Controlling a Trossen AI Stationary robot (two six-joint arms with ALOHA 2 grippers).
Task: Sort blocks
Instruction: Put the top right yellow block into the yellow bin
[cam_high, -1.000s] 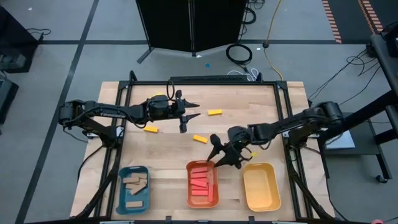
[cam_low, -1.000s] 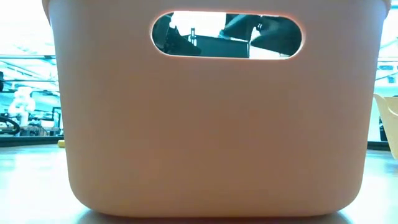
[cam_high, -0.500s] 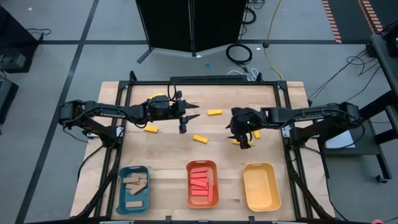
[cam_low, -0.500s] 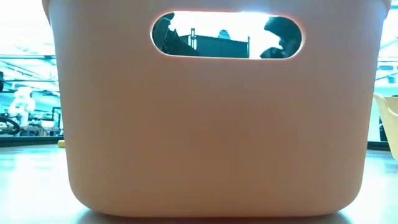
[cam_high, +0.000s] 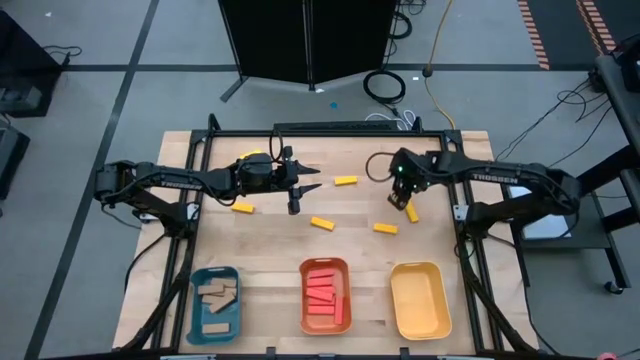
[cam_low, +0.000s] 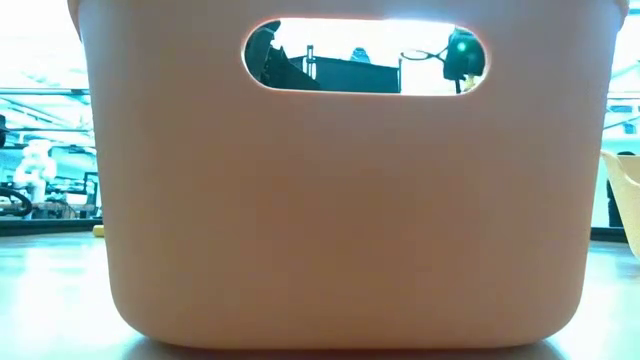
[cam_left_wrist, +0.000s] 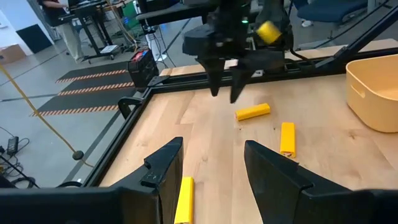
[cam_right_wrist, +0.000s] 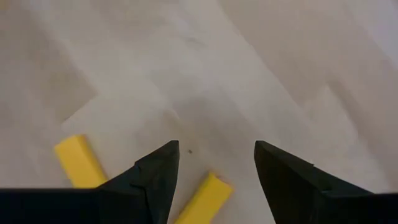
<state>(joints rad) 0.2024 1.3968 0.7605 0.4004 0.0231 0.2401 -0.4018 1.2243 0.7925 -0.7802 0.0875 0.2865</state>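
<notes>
1. We see our right gripper (cam_right_wrist: 214, 163) with its fingers (cam_right_wrist: 155, 177) spread above the table (cam_right_wrist: 261, 74).
2. Two yellow blocks lie below: one (cam_right_wrist: 202, 199) between them, another (cam_right_wrist: 79, 162) apart.

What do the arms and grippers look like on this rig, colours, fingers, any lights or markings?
Both arms are dark, slim, jointed links with black cabling along them. The left gripper has two black, flat, tapering fingers and a yellow patch at the wrist. The right gripper has the same black wedge fingers, a green light near its wrist, and pale lettering on the forearm, too small to read.
</notes>
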